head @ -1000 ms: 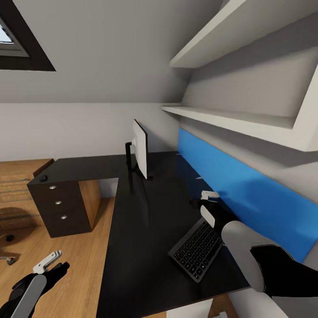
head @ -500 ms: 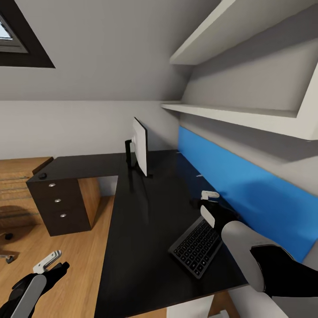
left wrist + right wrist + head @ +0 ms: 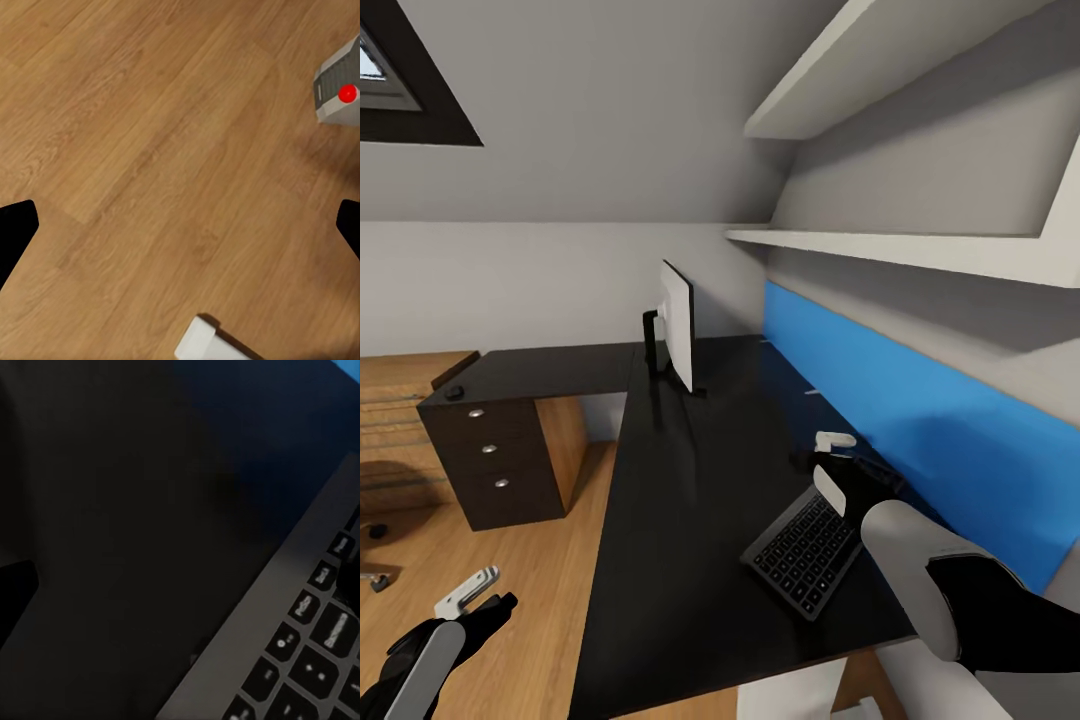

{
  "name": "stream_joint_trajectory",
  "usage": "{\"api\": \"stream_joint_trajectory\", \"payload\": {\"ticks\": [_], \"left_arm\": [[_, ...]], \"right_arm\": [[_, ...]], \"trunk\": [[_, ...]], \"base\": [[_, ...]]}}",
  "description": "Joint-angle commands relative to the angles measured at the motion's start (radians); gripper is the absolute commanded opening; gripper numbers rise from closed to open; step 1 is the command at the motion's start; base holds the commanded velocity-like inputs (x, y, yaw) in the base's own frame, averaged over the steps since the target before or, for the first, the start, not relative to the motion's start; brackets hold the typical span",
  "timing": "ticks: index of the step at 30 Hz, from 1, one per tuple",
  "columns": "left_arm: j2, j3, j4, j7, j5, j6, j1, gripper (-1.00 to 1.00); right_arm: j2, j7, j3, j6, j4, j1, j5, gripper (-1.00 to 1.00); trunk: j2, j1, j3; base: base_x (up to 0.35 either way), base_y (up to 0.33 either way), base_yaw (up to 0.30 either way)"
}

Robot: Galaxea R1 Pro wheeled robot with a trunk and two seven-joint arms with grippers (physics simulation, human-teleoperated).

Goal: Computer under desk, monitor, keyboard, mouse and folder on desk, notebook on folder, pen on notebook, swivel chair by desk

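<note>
A dark keyboard [image 3: 803, 552] lies at an angle on the black L-shaped desk [image 3: 680, 500], near the blue wall panel. My right gripper [image 3: 830, 452] hovers over the keyboard's far edge [image 3: 300, 622] with its fingers spread wide and nothing between them. The white-backed monitor [image 3: 678, 338] stands on its black arm further back on the desk. A small dark mouse [image 3: 453, 393] sits on the desk's far left end above the drawers. My left gripper [image 3: 470, 592] hangs open over the wooden floor [image 3: 150, 150]. Folder, notebook, pen and computer are out of view.
A dark drawer unit [image 3: 488, 452] carries the desk's left wing. White shelves [image 3: 920, 255] jut out over the blue panel [image 3: 920, 430] at the right. Part of a chair base [image 3: 374, 555] shows at the floor's left edge. A grey part with a red dot [image 3: 339, 91] lies near my left gripper.
The whole picture has shifted a little, so the camera has moved; desk, monitor and keyboard sit slightly higher in view. Both arms hold the same pose.
</note>
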Motion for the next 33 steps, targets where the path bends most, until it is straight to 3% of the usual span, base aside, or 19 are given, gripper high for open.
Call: {"api": "stream_joint_trajectory", "payload": {"ticks": [1, 13, 17, 19, 24, 33], "left_arm": [[0.0, 0.0, -0.001, 0.008, 0.01, 0.002, -0.001, 1.0], [0.0, 0.0, -0.002, 0.007, 0.01, 0.002, -0.001, 1.0], [0.0, 0.0, -0.002, 0.007, 0.01, 0.002, -0.001, 1.0], [0.0, 0.0, -0.002, 0.007, 0.01, 0.003, -0.001, 1.0], [0.0, 0.0, -0.001, 0.007, 0.01, 0.003, -0.001, 1.0], [0.0, 0.0, -0.001, 0.007, 0.01, 0.003, -0.001, 1.0]], "right_arm": [[0.0, -0.006, 0.008, 0.006, -0.002, 0.0, -0.009, 1.0], [0.001, -0.025, 0.01, 0.006, -0.001, 0.0, 0.022, 1.0], [0.012, -0.06, 0.012, 0.007, 0.007, 0.0, 0.069, 1.0], [0.025, -0.082, 0.013, 0.007, 0.011, 0.0, 0.117, 1.0], [0.038, -0.105, 0.013, 0.008, 0.016, 0.0, 0.164, 1.0], [0.044, -0.121, 0.013, 0.011, 0.019, 0.0, 0.185, 1.0]], "trunk": [[-0.008, 0.004, -0.004], [-0.092, 0.05, -0.042], [-0.092, 0.05, -0.042], [-0.092, 0.05, -0.042], [-0.092, 0.05, -0.042], [-0.092, 0.05, -0.042]], "base": [[0.0, 0.0, 0.0], [0.0, 0.0, 0.0], [0.0, 0.0, 0.0], [0.0, 0.0, 0.0], [0.0, 0.0, 0.0], [0.0, 0.0, 0.0]]}}
